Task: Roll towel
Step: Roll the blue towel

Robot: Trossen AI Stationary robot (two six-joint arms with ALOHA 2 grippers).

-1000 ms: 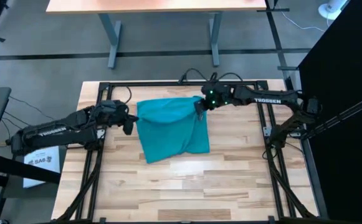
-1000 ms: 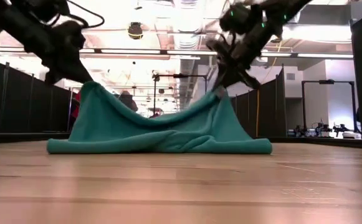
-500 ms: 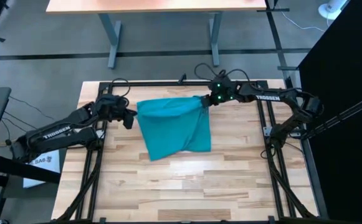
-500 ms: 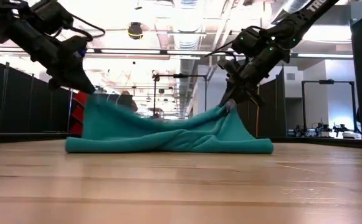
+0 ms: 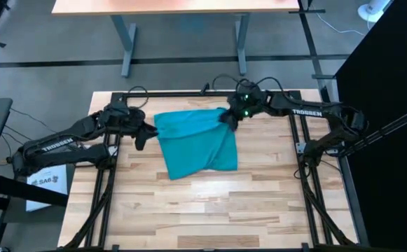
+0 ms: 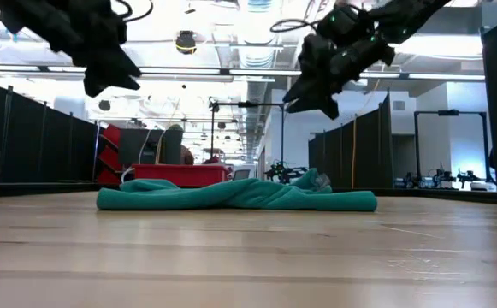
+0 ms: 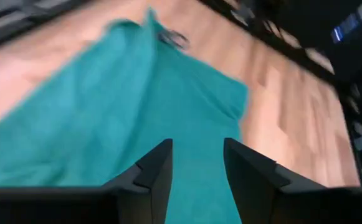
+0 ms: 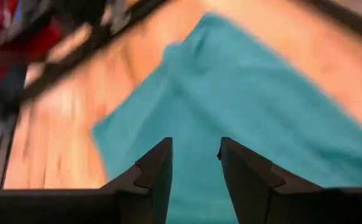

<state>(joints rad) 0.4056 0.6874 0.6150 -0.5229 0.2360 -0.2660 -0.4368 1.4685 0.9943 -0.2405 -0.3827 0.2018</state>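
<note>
both tools hang open and empty above the towel.

we see the left tool (image 5: 141, 137) off the towel's (image 5: 195, 142) far left corner and the right tool (image 5: 228, 119) over its far right corner, each with fingers parted and holding nothing; the towel lies crumpled flat on the bench (image 5: 210, 203), at the bench's far middle.

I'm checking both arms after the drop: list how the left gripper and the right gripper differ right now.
In the high view the left gripper sits just off the towel at its far-left corner, while the right gripper hangs over the towel's far-right corner. In the low view the left gripper is a little higher than the right gripper. Shared: both are open, empty, and above the towel, which lies crumpled on the table.
</note>
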